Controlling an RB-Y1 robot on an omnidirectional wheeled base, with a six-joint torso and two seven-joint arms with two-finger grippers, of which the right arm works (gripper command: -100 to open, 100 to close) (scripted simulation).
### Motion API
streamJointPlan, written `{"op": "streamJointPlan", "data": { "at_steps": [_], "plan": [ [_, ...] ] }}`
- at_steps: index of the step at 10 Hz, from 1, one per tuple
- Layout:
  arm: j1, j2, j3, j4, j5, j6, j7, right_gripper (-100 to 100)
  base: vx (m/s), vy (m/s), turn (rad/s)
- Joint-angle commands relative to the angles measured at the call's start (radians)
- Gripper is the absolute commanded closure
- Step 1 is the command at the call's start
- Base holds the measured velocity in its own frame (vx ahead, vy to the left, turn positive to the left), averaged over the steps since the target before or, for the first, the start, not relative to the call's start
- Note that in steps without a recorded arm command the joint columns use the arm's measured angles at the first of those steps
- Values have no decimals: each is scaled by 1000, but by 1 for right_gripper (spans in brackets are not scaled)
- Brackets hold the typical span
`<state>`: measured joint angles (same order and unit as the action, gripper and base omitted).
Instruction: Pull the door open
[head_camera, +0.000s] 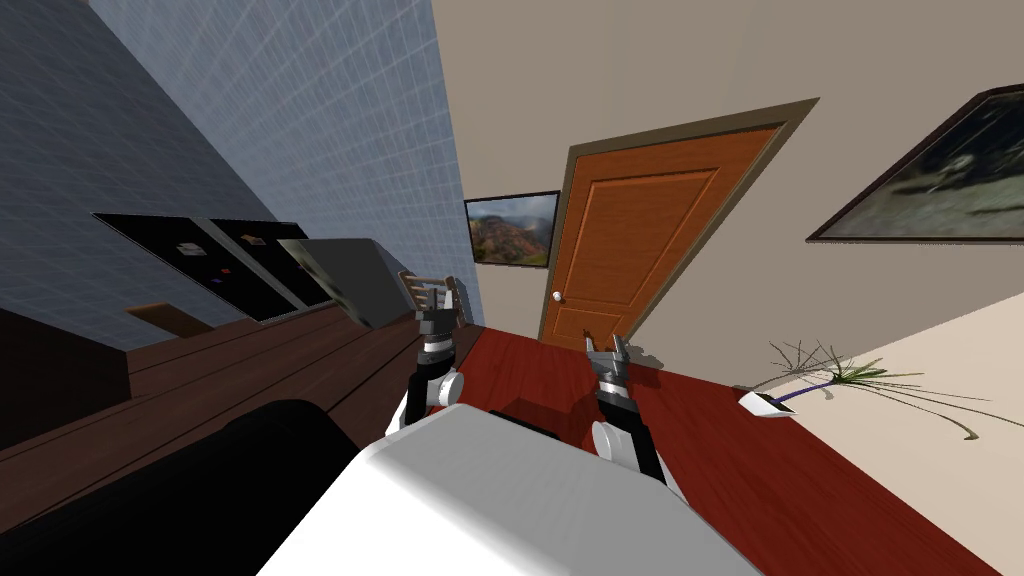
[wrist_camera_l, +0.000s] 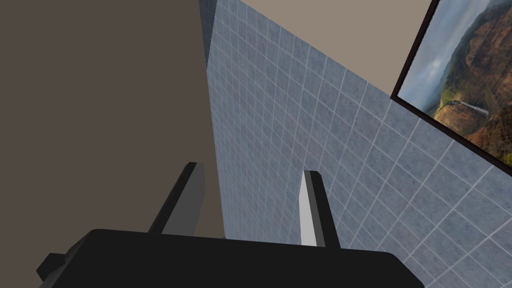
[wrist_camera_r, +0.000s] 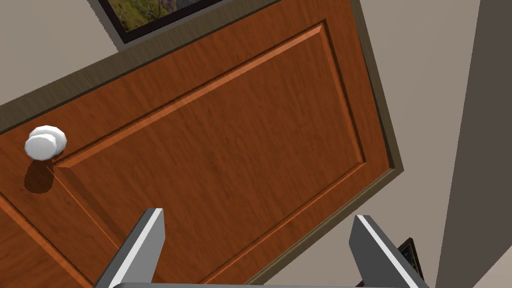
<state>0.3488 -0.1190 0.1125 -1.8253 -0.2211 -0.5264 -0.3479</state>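
Note:
An orange-brown panelled door (head_camera: 640, 235) stands shut in a grey-brown frame across the red floor ahead. Its white round knob (head_camera: 557, 297) sits at the door's left edge. In the right wrist view the door (wrist_camera_r: 240, 145) lies beyond my right gripper (wrist_camera_r: 257, 240), and the knob (wrist_camera_r: 45, 142) is off to the side of the left finger, well apart from it. My right gripper (head_camera: 606, 349) is open, short of the door. My left gripper (head_camera: 434, 295) is raised to the left, open and empty, with its fingers (wrist_camera_l: 312, 210) in front of a tiled wall.
A framed landscape picture (head_camera: 512, 228) hangs just left of the door, and a larger one (head_camera: 935, 180) to its right. A potted plant (head_camera: 820, 385) lies on the floor at the right. A dark wooden floor (head_camera: 200, 380) with a grey box-like thing on it runs along the left.

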Motion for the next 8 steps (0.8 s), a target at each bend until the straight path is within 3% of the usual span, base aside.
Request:
{"op": "streamJointPlan", "data": {
  "at_steps": [1, 8],
  "plan": [
    [-13, -5, 8, 33, -12, -9, -35, -100, 94, 13, 10],
    [-71, -32, 42, 182, -65, -51, -184, -100, 99, 11, 9]
  ]
}}
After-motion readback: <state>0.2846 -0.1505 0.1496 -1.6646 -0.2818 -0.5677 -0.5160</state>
